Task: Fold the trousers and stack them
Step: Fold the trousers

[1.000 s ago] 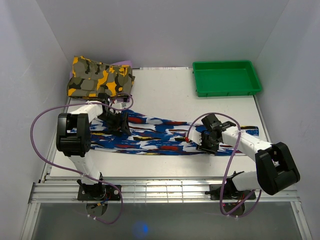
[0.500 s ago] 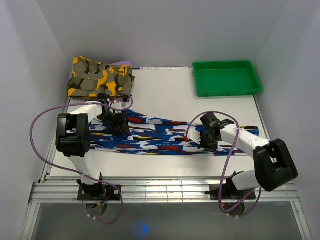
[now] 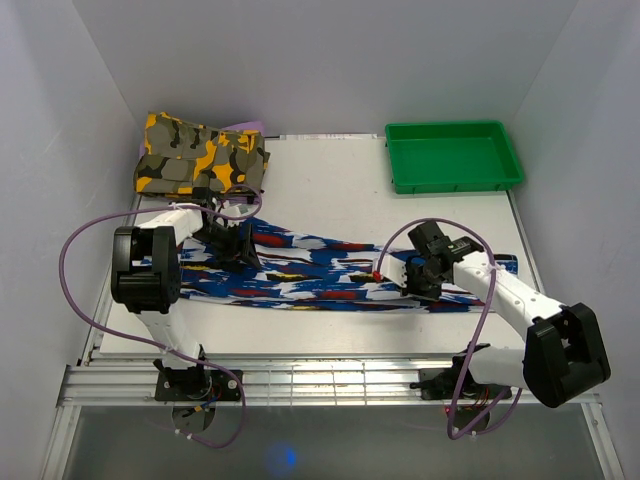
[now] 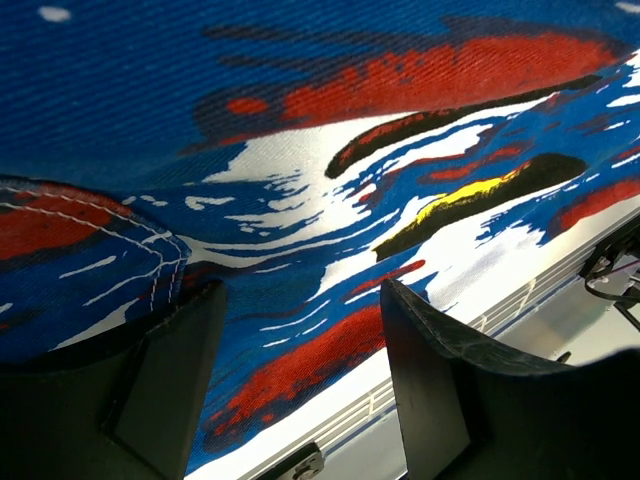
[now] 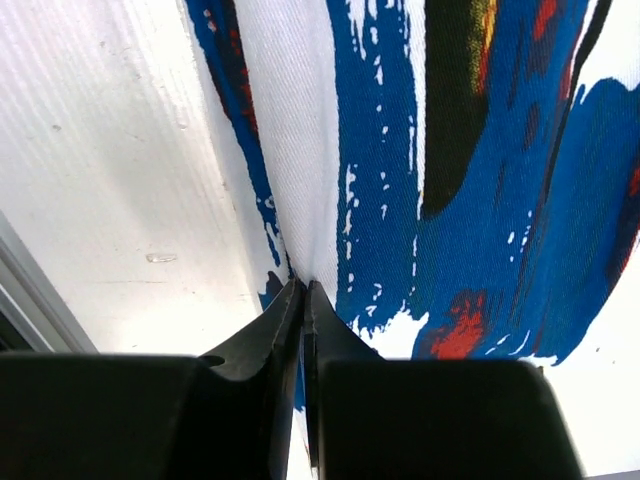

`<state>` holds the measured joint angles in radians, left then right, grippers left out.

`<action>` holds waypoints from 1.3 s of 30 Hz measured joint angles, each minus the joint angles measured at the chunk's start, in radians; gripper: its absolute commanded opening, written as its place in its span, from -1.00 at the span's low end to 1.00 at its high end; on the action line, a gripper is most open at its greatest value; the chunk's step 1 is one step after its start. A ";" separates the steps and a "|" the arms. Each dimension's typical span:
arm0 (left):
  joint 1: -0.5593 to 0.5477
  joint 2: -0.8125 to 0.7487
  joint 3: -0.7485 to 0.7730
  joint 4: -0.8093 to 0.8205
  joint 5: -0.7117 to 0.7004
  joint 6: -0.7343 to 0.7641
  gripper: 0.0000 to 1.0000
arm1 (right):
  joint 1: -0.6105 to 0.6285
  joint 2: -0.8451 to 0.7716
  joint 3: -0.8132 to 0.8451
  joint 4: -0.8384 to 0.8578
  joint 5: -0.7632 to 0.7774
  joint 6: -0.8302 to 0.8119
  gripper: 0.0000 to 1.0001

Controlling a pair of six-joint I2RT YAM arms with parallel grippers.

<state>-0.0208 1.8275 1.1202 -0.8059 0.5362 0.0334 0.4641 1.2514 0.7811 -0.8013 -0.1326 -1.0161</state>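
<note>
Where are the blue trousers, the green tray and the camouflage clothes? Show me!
Blue trousers (image 3: 310,272): top view, on the middle of the spread cloth.
Green tray (image 3: 455,158): top view, on its bare floor.
Camouflage garment (image 3: 200,155): top view, on the middle of its upper side.

Plain white walls (image 3: 300,60) enclose a white table (image 3: 330,190) under even light.

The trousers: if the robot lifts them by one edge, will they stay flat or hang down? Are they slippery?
Probably floppy: the trousers lie flat and wrinkled on the table, and the cloth ridges up where the right gripper pinches it. Likely they will hang and drag. The woven texture suggests little slipping.
</note>
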 measured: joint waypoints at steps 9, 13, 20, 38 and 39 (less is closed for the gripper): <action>0.000 0.002 0.000 -0.002 0.000 -0.005 0.52 | 0.000 -0.011 -0.046 -0.019 -0.034 -0.024 -0.84; 0.000 -0.002 -0.005 0.003 -0.001 -0.005 0.51 | 0.001 -0.014 -0.094 -0.003 -0.051 -0.045 -0.84; 0.003 -0.023 -0.020 0.021 0.011 0.015 0.41 | 0.001 0.032 -0.141 0.061 -0.056 -0.050 -0.85; -0.287 -0.456 -0.164 -0.042 0.076 0.550 -0.20 | 0.001 0.164 -0.037 -0.008 -0.057 0.032 -0.84; -0.311 -0.462 -0.186 -0.024 0.074 0.560 -0.20 | 0.001 0.170 -0.033 -0.011 -0.059 0.035 -0.84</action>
<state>-0.3321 1.3659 0.9340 -0.8295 0.6098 0.5934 0.4652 1.4216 0.7479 -0.8127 -0.1913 -0.9813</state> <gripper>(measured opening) 0.407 0.081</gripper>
